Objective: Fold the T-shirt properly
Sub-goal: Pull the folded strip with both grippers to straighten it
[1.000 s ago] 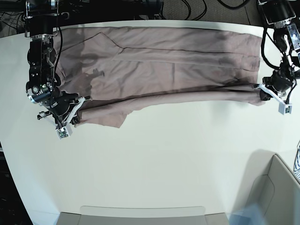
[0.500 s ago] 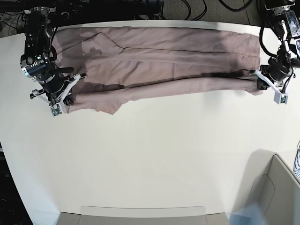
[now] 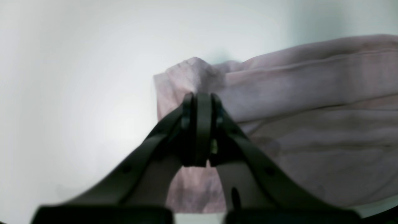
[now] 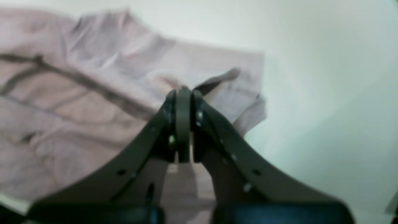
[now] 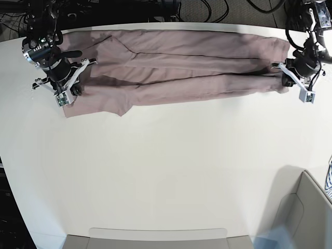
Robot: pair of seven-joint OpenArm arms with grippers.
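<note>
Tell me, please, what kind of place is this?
Probably a robotics lab or test bench, not a home. A white table holds a pink T-shirt, a grey bin stands at its near right corner, two robot arms are mounted at its far edge, and black cables lie on the floor behind.

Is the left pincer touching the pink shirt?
Touching. The left wrist view shows the left pincer shut on the T-shirt, fabric bunched at its tips.

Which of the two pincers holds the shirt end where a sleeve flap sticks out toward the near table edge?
The right pincer, on the base view's left. Below it the T-shirt widens into a flap; by the left pincer it ends narrow.
</note>
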